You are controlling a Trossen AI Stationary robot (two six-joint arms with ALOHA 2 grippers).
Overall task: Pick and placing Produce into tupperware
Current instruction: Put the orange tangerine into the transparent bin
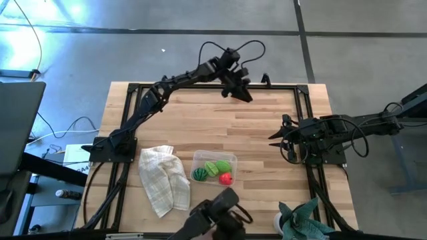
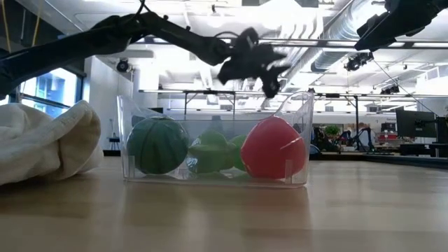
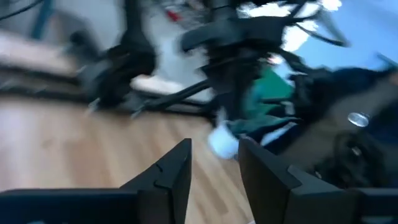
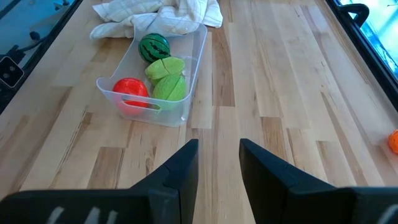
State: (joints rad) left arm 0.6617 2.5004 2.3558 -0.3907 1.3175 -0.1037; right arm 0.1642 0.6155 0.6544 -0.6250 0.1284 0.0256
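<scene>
Toy food, a red piece (image 4: 130,89), a round green ball (image 4: 153,46) and light-green leafy bits (image 4: 166,78), sits in the clear box (image 4: 193,56) beside the white cloth (image 1: 163,179), while farther off the left gripper (image 1: 241,91) and right gripper (image 1: 275,135) hang empty, fingers slightly apart.

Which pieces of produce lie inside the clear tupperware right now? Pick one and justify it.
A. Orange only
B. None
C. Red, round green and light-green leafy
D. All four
C: the right wrist view shows the red piece, the round green piece and the light-green leafy piece inside the tupperware, while the orange piece sits apart on the table.
</scene>
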